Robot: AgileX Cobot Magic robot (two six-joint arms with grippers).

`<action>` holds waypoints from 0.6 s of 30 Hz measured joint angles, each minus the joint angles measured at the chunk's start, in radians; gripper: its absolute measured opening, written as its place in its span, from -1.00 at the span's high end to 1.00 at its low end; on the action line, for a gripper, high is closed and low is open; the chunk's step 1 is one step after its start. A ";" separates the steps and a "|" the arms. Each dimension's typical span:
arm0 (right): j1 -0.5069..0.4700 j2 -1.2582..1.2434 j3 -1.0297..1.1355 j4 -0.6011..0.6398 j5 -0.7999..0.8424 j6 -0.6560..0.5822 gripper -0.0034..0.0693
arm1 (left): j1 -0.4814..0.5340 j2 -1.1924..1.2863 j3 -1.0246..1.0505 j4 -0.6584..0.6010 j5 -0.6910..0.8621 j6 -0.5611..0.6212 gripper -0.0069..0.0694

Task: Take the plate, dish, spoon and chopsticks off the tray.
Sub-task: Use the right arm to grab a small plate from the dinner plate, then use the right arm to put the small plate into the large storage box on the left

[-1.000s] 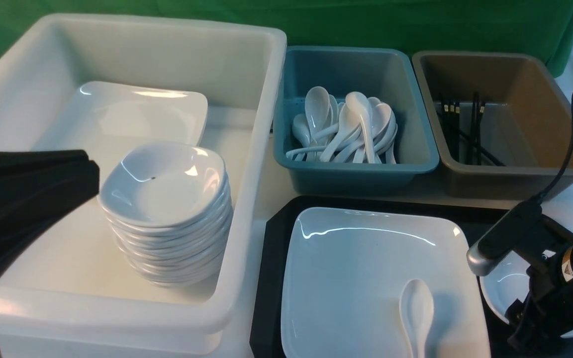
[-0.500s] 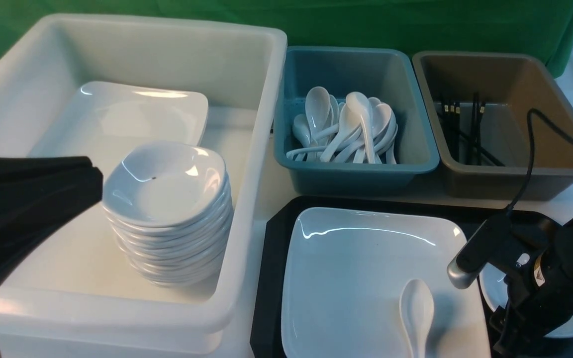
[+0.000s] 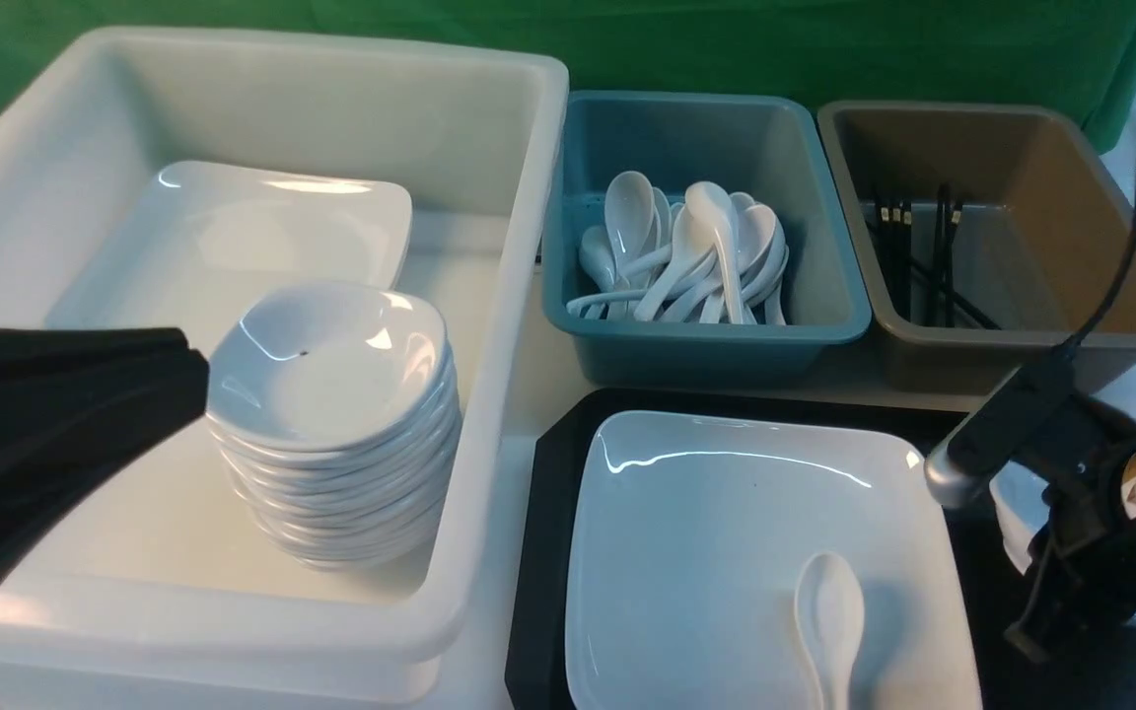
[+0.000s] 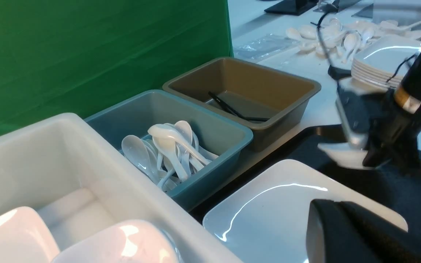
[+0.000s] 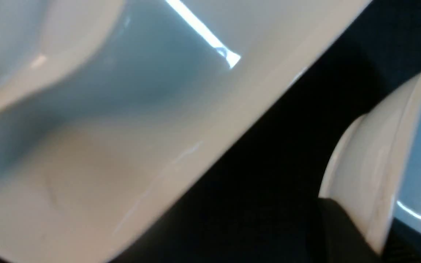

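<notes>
Front view, tray [image 3: 541,552]: on the bench, at 4 o'clock of the white tub [image 3: 519,296].
Front view, plate [image 3: 726,552]: on the tray, filling its 9 o'clock side.
Front view, spoon [image 3: 829,611]: on the plate near its 5 o'clock corner, bowl toward 12 o'clock.
Front view, dish [image 3: 1014,523]: at 3 o'clock of the plate, partly hidden by the right gripper [image 3: 1051,592].
Front view, left gripper [image 3: 188,380]: at 9 o'clock of the stacked bowls [image 3: 331,414]; jaws closed together.
Left wrist view, right gripper: jaws clamped on the dish rim. The dish is over the tray floor beside the plate; contact with the floor cannot be told.
Right wrist view, dish: rim pinched by a dark finger [image 5: 338,233]; black tray floor separates it from the plate edge.
</notes>
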 joint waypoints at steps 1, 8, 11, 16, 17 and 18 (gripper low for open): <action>0.006 -0.021 -0.021 0.013 0.022 0.006 0.74 | 0.000 0.000 0.000 0.010 0.001 -0.010 0.76; 0.267 -0.135 -0.360 0.107 0.145 0.051 0.74 | 0.000 0.000 -0.030 0.301 0.000 -0.287 0.76; 0.447 -0.071 -0.513 0.117 0.144 0.051 0.74 | 0.000 0.000 -0.099 0.428 0.080 -0.419 0.76; 0.645 0.163 -0.731 0.117 0.144 -0.063 0.74 | 0.000 -0.014 -0.223 0.484 0.257 -0.487 0.76; 0.676 0.248 -0.797 0.117 0.144 -0.103 0.74 | 0.000 -0.029 -0.237 0.487 0.295 -0.494 0.76; 0.691 0.319 -0.851 0.117 0.144 -0.132 0.74 | 0.000 -0.048 -0.244 0.494 0.319 -0.510 0.76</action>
